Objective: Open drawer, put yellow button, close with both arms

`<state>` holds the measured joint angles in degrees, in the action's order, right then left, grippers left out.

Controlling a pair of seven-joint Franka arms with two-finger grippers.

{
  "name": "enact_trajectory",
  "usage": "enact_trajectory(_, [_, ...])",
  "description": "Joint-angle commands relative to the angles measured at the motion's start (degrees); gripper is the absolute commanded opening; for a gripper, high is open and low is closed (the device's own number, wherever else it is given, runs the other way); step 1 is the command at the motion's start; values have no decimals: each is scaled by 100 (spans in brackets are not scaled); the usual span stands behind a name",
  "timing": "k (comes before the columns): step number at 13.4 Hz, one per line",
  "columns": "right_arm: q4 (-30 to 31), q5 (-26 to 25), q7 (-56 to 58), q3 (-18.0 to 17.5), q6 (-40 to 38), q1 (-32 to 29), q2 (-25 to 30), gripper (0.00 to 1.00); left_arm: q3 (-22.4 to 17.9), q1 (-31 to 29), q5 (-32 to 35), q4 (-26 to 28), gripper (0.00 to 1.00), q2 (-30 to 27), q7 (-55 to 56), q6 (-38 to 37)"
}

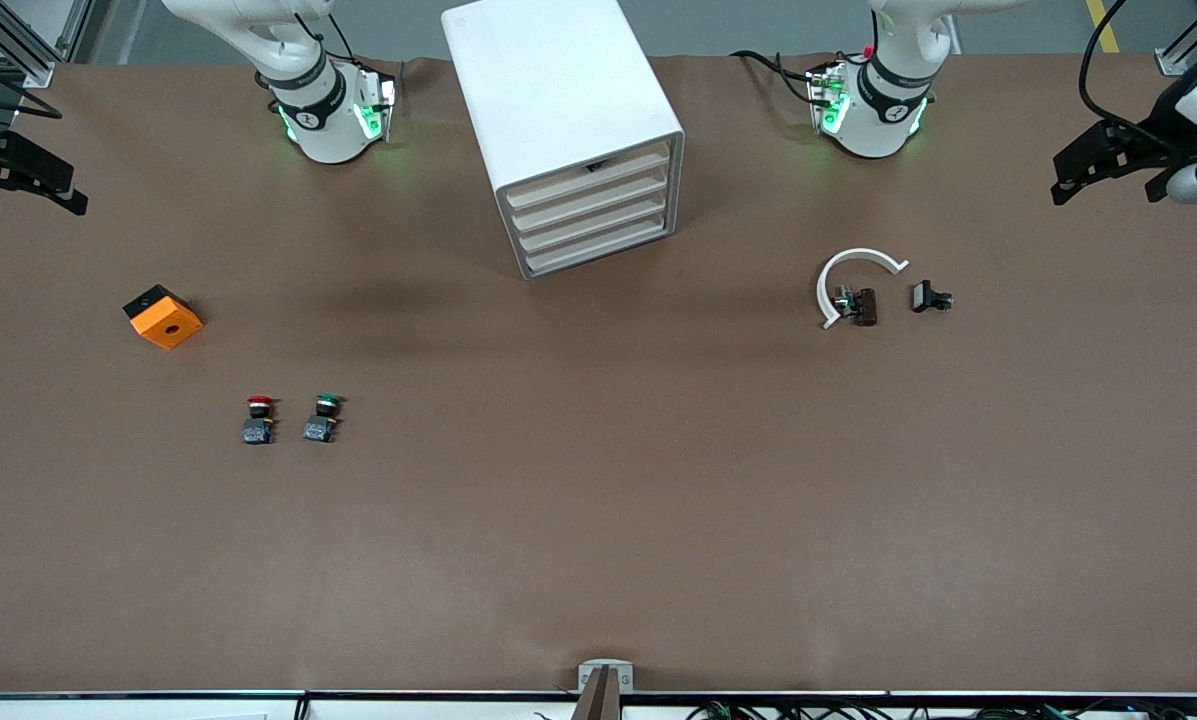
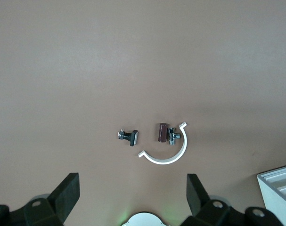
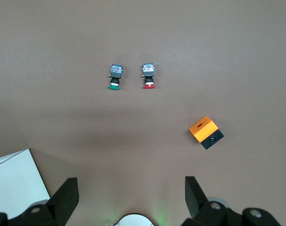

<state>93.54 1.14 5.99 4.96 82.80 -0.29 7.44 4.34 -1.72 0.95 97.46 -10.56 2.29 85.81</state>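
Two white robot arms wait at either end of a brown counter [image 1: 598, 520]. The left claw [image 2: 132, 184] hangs over its own end of the counter and the right claw [image 3: 130, 187] over its own, both with fingers spread wide and holding nothing. Between the arm bases stands a white cabinet [image 1: 558, 100]. Its top drawer [image 1: 590, 172] looks shut, with its long front facing the front camera and angled slightly toward the left arm's end. Both claws are well apart from it, neither clearly closer to you. You can see the yellow button in the front view. A red button [image 1: 259, 405] and a green button [image 1: 327, 403] lie side by side toward the right arm's end, near the yellow button [image 1: 163, 316].
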Motion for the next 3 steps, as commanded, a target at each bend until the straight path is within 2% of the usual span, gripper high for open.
enact_trajectory(1, [-12, 35, -63, -13, -36, -24, 64, 100, -12, 31, -51, -175, 100, -52, -17, -72])
enact_trajectory(3, [-20, 35, -63, -4, -36, -24, 64, 100, -12, 31, -51, -175, 100, -52, -27, -143])
